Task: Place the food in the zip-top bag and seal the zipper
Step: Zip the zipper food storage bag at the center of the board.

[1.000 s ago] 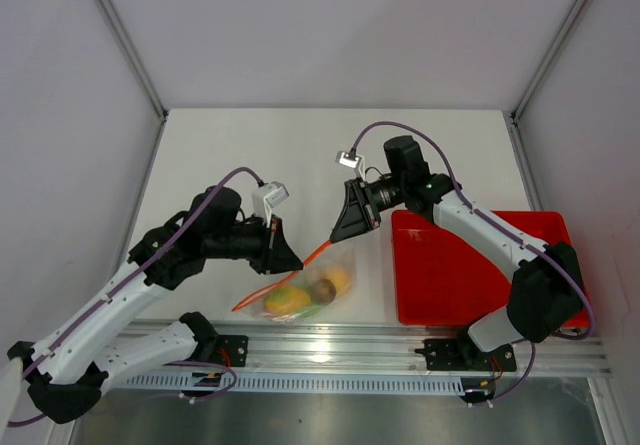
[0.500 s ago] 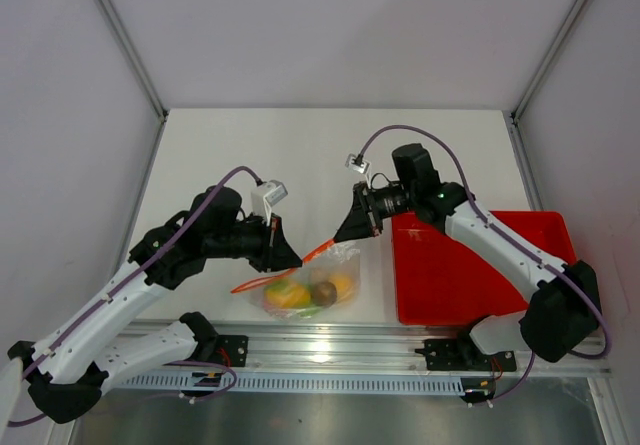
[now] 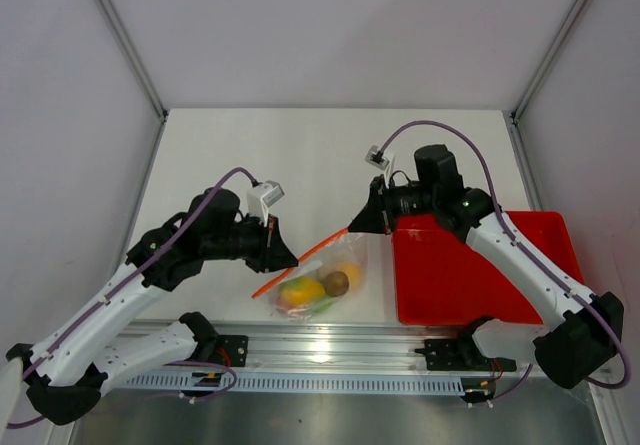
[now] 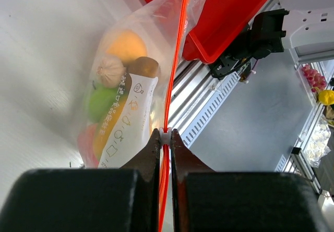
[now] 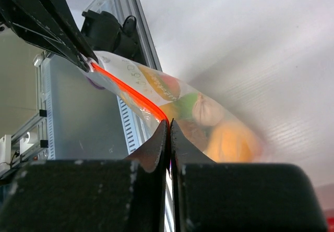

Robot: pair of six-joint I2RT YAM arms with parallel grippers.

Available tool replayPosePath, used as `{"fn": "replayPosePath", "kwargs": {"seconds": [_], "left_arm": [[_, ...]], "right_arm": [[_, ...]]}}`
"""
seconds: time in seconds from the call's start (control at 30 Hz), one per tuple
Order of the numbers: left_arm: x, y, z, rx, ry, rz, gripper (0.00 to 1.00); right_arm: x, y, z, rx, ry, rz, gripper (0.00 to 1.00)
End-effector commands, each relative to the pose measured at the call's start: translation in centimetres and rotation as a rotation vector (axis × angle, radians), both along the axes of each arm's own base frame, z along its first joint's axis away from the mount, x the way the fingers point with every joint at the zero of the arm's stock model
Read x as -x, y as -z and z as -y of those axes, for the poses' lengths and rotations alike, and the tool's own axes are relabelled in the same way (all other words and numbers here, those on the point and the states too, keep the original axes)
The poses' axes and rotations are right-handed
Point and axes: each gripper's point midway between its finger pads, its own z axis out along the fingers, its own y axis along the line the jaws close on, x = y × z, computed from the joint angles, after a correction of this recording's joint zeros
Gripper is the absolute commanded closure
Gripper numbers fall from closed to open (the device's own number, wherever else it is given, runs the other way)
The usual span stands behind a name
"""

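The zip-top bag hung between the two grippers, over the near part of the table and just left of the red tray. We could not tell whether its bottom touched the table. All the food to be packed was inside and sagged to the bottom. The left wrist view showed the orange, the kiwi-like ball, the beige piece and the green apple through the film.

The zipper ran taut and straight, sloping up from lower left to upper right. The left gripper was pinched tight on the strip toward its lower end, jaws nearly touching, with a small pale piece on the strip between them. The right gripper was likewise clamped narrow on the strip at its upper end.

We judged the two-point hold served to tension the mouth, so one set of jaws could slide along and press it closed. Loading appeared done and sealing was the step in hand. Our main worry was the thin strip slipping from the jaws.
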Motion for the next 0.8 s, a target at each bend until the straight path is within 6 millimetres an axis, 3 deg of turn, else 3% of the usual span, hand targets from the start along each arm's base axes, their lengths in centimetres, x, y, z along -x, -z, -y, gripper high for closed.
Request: {"fn": "replayPosePath", "kwargs": {"seconds": [0.0,0.17,0.2,0.3,0.33,0.43,0.6,0.63,0.77], "left_arm": [[0.2,-0.4,-0.7,-0.013,0.003,0.022,0.99],[0.2,-0.3,-0.7,-0.019,0.008,0.025,0.99],[0.2,-0.4,-0.7,-0.019,0.011,0.027,0.99],[0.2,-0.4,-0.7,-0.021,0.016,0.033,0.99],[0.2,-0.5,-0.7,-0.022,0.019,0.036,0.99],[0.2,-0.7,-0.8,-0.026,0.024,0.042,0.99],[0.2,-0.9,-0.8,-0.03,0.039,0.053,0.99],[0.3,-0.9,-0.7,-0.028,0.041,0.053,0.99],[0.3,-1.2,-0.6,-0.013,0.046,0.062,0.99]], "right_arm": [[-0.6,-0.1,1.0,0.036,0.041,0.055,1.0],[0.3,-0.1,1.2,0.062,0.009,0.015,0.98],[0.0,-0.5,1.0,0.075,0.021,0.033,0.85],[0.0,-0.3,0.5,0.143,0.031,0.057,0.75],[-0.7,-1.0,0.6,0.173,0.051,0.107,0.64],[-1.2,-2.1,-0.2,0.21,0.019,0.166,0.48],[-1.7,-3.3,-2.0,0.193,-0.053,0.2,0.37],[-1.4,-4.4,-2.6,0.165,-0.084,0.214,0.37],[0.0,-4.7,-4.2,0.138,-0.199,0.195,0.35]]}}
